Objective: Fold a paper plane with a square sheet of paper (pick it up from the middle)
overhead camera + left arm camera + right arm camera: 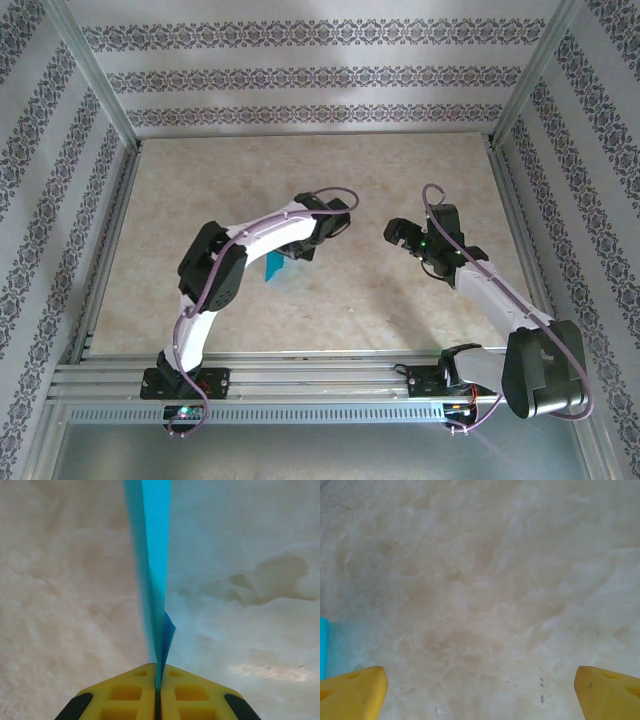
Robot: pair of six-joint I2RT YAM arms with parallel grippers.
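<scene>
The square sheet of paper (155,555) is teal-blue and looks like a narrow upright strip, seen edge-on. It rises from between the yellow fingers of my left gripper (158,672), which is shut on its lower end. From above, the paper (272,267) hangs below the left gripper (292,252) near the table's middle. My right gripper (398,235) stands to the right of it, apart from the paper. In the right wrist view the right gripper (480,695) is open, with nothing between its fingertips (355,695). A sliver of the paper (322,647) shows at the left edge.
The beige marbled tabletop (330,300) is fenced by metal rails (300,375) at the front and sides, with patterned walls behind. Both arms lean toward the table's middle, their wrists about a hand's width apart.
</scene>
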